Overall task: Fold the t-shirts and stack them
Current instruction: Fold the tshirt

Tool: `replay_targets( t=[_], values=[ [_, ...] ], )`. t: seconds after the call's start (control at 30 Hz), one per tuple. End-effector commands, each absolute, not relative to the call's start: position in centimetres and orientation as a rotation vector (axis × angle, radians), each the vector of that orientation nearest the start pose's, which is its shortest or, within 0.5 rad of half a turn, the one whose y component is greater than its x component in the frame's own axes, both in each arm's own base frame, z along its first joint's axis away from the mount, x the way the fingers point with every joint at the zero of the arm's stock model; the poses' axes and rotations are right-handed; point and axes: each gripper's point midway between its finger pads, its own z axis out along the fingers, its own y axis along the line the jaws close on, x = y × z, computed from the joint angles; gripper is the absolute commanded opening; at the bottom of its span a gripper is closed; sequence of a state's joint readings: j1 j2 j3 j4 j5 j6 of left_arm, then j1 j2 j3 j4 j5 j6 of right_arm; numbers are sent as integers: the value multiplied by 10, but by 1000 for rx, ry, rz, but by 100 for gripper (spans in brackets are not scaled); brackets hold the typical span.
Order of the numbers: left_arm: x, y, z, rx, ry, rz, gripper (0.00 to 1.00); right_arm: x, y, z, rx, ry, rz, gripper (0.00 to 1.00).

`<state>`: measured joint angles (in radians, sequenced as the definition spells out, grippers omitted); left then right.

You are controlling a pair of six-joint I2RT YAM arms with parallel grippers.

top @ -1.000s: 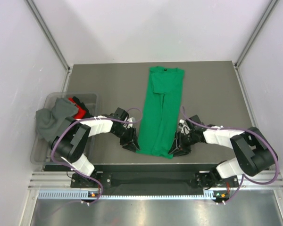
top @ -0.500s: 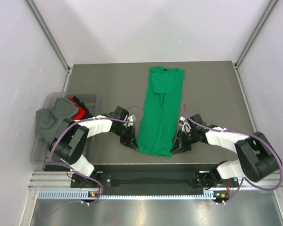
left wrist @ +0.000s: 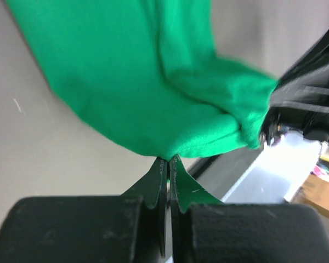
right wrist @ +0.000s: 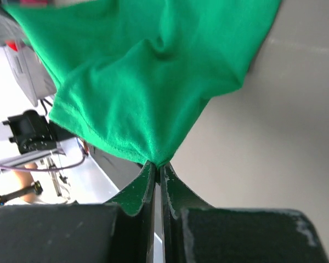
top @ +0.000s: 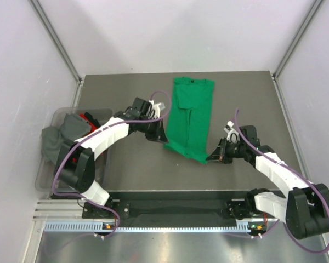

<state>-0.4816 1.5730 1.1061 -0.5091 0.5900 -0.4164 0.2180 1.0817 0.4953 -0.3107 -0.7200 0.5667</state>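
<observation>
Looking down on a dull grey metal tabletop [top: 252, 109] first. Laid along its middle, a bright green short-sleeved cloth t-shirt [top: 193, 107], folded lengthwise into a long narrow strip. Collar up by the far edge, hem end pointing back toward the near edge. Long axis running far-to-near, a bit skewed at the hem end.

Hanging off the left edge, a clear plastic bin [top: 44, 178] with a grey shirt [top: 60, 139] and a red shirt [top: 88, 118] heaped inside, well apart from the action.

Now the key bit. Hem end pinched at 2 corners:
- left gripper [top: 162, 138] clamped tight on the left hem corner
- right gripper [top: 210, 157] clamped tight on the right hem corner

Only a sliver of green cloth nipped between the black fingers [left wrist: 151, 189] in each wrist view, no gap to speak of. Both corners look raised off the tabletop, cloth sagging between them. Left corner sitting further toward the far edge than the right, so a slanted hem line rather than a square one.

Guessing a half-fold next: hem carried away from the bases, straight along that long axis, onto the collar end. Collar lying dead ahead of both grippers, toward the far edge, left arm the nearer of the 2. Probably worth evening up the corners on the way, otherwise risking a crooked fold.
</observation>
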Motion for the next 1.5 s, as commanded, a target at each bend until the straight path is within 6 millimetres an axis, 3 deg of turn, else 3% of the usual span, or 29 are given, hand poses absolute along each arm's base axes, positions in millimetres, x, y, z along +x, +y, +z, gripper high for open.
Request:
replay_targets(
  t=[0.0, 0.1, 0.13, 0.17, 0.2, 0.27, 0.3, 0.37, 0.57, 0.6, 0.8, 1.47],
  values=[
    [291, -267, 140, 416, 2573, -1015, 0, 229, 178, 129, 4, 2357, 1205, 0],
    [315, -273, 138, 437, 2578, -967, 0, 252, 171, 138, -46, 2306, 1142, 0],
    [325, -277, 146, 455, 2545, -961, 0, 260, 168, 141, -49, 2293, 1123, 0],
    [330, -279, 147, 457, 2541, -958, 0, 273, 168, 155, -101, 2237, 1101, 0],
    [335, -281, 139, 453, 2559, -954, 0, 282, 167, 154, -112, 2238, 1087, 0],
    [350, -286, 144, 460, 2532, -950, 0, 303, 168, 171, -174, 2179, 1057, 0],
    [356, -287, 135, 452, 2552, -940, 0, 312, 170, 165, -180, 2194, 1054, 0],
    [372, -288, 137, 441, 2532, -911, 0, 333, 171, 177, -247, 2157, 1029, 0],
    [417, -285, 128, 384, 2492, -812, 0, 380, 175, 157, -272, 2189, 1005, 0],
    [421, -285, 119, 382, 2505, -802, 0, 384, 174, 153, -266, 2196, 998, 0],
    [443, -287, 111, 359, 2477, -790, 0, 407, 167, 135, -232, 2226, 975, 0],
    [484, -301, 105, 365, 2420, -768, 0, 448, 157, 115, -225, 2227, 907, 0]
  ],
)
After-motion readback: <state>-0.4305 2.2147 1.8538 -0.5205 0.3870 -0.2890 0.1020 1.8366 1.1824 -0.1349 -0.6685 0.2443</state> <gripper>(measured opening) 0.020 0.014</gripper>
